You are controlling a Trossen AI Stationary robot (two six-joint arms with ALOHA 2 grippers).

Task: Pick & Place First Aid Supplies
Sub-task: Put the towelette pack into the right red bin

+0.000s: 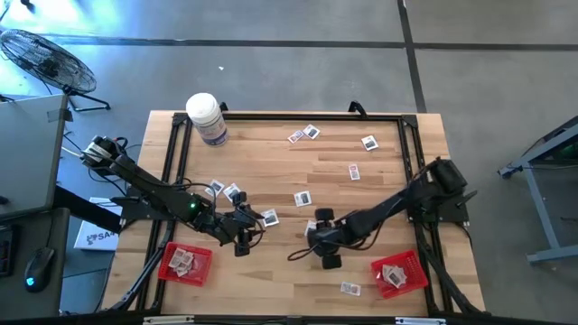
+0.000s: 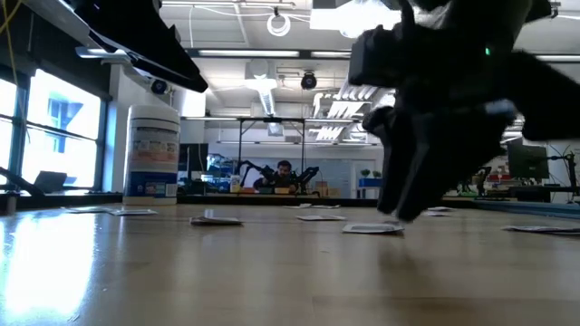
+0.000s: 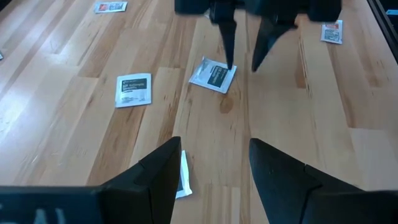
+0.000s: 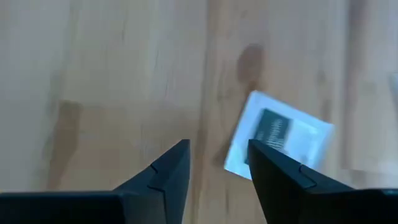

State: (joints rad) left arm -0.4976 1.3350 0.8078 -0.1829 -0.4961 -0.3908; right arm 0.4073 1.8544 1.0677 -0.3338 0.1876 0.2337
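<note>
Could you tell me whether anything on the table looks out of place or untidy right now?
Mainly the loose packets: they lie scattered at odd angles over the wooden table, while only some sit in the left red tray and the right red tray. One stray packet lies just outside the right tray. The white bottle stands upright.

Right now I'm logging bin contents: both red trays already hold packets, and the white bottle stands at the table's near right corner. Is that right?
One thing is wrong: the white bottle stands at the far left corner, as the high view shows. The rest holds: the left red tray and the right red tray each hold packets.
</note>
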